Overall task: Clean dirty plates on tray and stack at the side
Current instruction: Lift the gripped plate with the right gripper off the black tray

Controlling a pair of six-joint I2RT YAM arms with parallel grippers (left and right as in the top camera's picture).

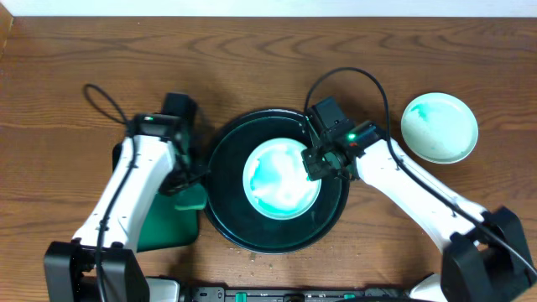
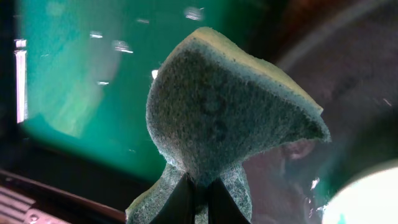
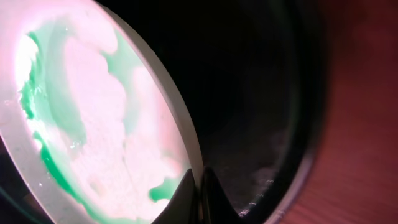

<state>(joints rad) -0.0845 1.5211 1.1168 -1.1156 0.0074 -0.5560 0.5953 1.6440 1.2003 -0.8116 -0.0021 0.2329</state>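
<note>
Both clenched: left jaws grip the sponge (image 2: 217, 118), right jaws the rim of the plate (image 3: 93, 124).

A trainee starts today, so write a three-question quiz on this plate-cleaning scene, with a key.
1. True or false: the left claw is shut on the green foam sponge.
2. The right claw pinches the rim of the green-smeared round white plate. Where is that plate? A in the round black-green tray; B on the wooden table; C on the green rectangular tray.
3. How many plates lie outside the round tray?
Key: 1 true; 2 A; 3 one, the pale teal round plate beside the right arm.
</note>
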